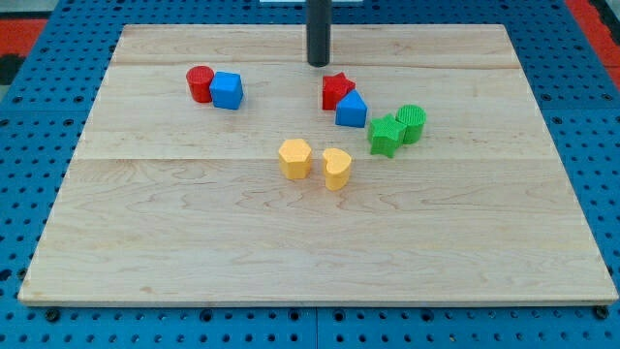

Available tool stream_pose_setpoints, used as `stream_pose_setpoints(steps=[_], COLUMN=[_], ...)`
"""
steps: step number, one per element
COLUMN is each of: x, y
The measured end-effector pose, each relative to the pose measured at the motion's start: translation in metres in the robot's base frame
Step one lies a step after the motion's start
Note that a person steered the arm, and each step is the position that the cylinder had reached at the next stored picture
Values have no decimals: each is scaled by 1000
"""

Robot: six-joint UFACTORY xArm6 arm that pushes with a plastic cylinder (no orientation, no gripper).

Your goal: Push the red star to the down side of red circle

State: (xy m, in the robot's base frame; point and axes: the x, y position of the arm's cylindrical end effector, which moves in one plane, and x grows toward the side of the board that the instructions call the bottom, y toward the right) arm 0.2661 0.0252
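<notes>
The red star (335, 90) lies right of the board's middle near the view's top, touching a blue triangular block (352, 110) at its lower right. The red circle (200, 83) stands at the upper left, touching a blue cube (227, 90) on its right. My tip (319, 64) is a dark rod end just above and slightly left of the red star, a small gap apart from it and far to the right of the red circle.
A green star (386, 135) and a green cylinder (411, 123) sit together right of the blue triangular block. A yellow hexagon (294, 159) and a yellow heart (336, 168) lie near the board's middle. The wooden board (194, 242) rests on a blue pegboard.
</notes>
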Motion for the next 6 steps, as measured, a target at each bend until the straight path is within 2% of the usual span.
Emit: stream_pose_setpoints(steps=[1,2,3,4,5,6], x=[30,44,71,71,94,122], y=[70,57,33,-38,-114,-115])
